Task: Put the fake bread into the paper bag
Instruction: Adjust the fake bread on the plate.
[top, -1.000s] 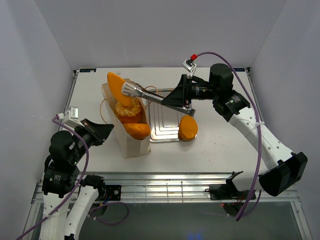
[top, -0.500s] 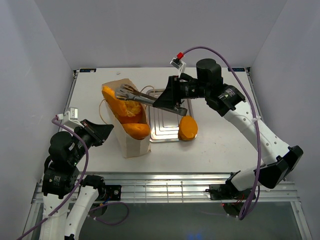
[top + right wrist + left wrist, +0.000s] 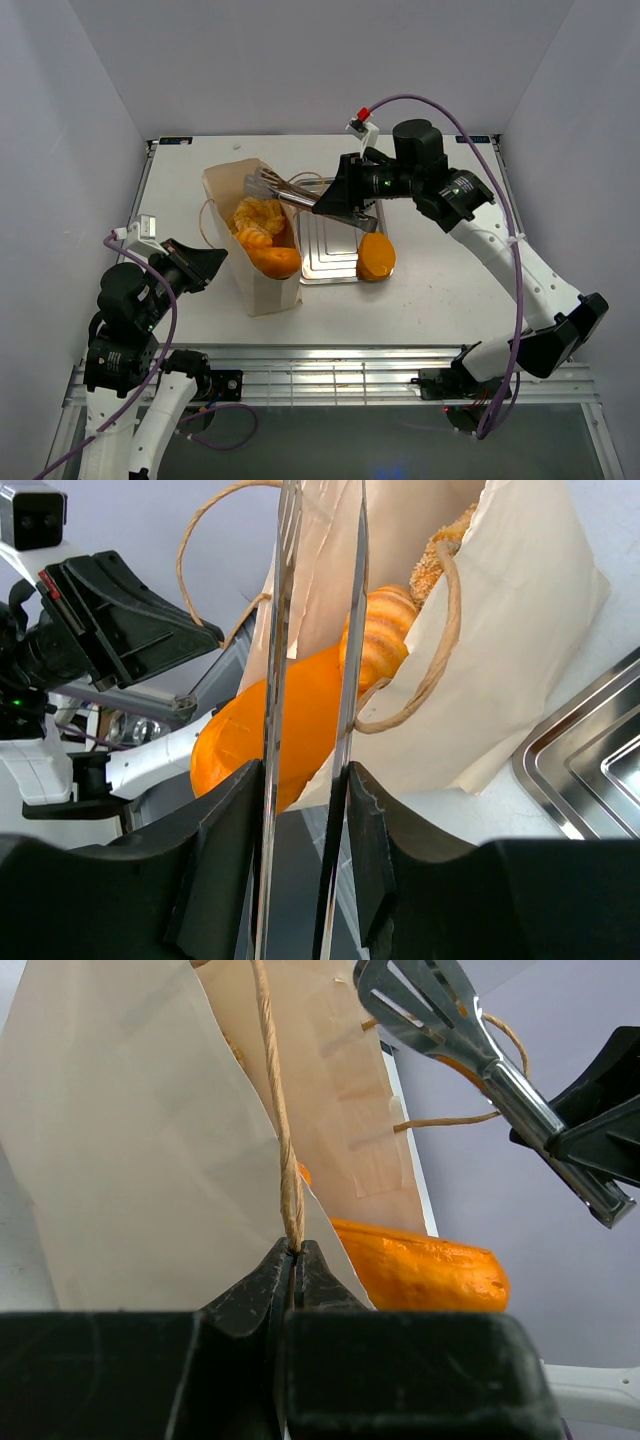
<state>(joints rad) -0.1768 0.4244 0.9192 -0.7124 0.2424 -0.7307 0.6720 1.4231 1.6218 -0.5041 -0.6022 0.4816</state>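
Left gripper (image 3: 296, 1256) pinching cord handle (image 3: 276, 1110), tongs (image 3: 500, 1072) seemingly above paper bag (image 3: 120, 1160)

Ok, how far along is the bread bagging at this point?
Nearly done. Several breads already sit inside the paper bag. In hand: the left gripper pinches the bag's cord handle, and the right gripper holds tongs, empty, over the open bag. Left: one loaf at the metal tray's near right corner.
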